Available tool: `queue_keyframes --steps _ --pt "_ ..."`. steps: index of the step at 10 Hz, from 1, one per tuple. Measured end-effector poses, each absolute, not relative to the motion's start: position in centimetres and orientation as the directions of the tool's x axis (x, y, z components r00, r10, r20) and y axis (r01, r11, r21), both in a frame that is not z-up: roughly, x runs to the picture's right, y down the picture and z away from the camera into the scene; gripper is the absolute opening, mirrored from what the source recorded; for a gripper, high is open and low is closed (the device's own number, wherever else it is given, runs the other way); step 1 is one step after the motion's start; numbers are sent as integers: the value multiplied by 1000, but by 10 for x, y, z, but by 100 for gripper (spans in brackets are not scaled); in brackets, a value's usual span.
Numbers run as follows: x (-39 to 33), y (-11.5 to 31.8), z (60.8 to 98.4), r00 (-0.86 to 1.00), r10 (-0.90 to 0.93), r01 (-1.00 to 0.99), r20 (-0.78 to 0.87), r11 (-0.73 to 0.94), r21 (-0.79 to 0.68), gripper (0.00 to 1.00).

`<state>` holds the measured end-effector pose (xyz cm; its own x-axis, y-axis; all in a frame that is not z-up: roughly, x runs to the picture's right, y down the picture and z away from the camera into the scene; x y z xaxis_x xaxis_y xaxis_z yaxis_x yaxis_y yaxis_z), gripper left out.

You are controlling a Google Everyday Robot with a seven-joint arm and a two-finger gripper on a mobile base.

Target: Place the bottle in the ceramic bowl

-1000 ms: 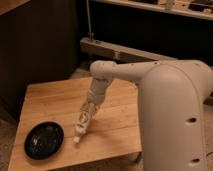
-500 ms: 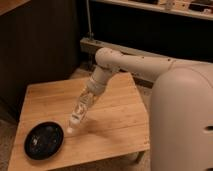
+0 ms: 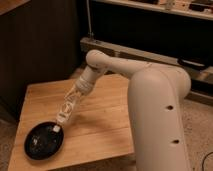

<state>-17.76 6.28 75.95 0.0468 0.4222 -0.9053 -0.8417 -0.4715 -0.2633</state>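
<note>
The glossy black ceramic bowl [image 3: 37, 145] sits on the front left corner of the wooden table [image 3: 107, 125]. My gripper [image 3: 69, 106] reaches down and to the left from the white arm [image 3: 100, 62]. It is shut on the small white bottle [image 3: 62, 118]. The bottle hangs tilted, cap end down, with the cap just above the bowl's upper right rim. The bottle's upper part is hidden between the fingers.
The robot's large white body [image 3: 157, 115] stands at the table's right side. A dark cabinet wall [image 3: 40, 45] is behind the table on the left. A metal rail and shelf frame [image 3: 150, 50] run behind the arm.
The arm has stretched out to the left and risen slightly. The held bottle moved from over the table's middle to the bowl's right rim.
</note>
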Motion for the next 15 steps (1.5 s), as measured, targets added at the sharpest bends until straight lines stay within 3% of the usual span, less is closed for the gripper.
queue_keyframes --steps 3,4,8,11,12,15 --pt "-246 77 745 220 411 -846 -885 -372 -383 0" --pt "-257 85 740 278 406 -848 -871 -323 -421 5" --pt "-278 128 742 455 331 -836 -826 -162 -525 42" --pt "-254 148 753 453 306 -835 -837 -184 -519 74" --pt "-250 153 758 453 304 -830 -838 -197 -521 80" --pt "-251 154 757 460 302 -826 -835 -198 -527 80"
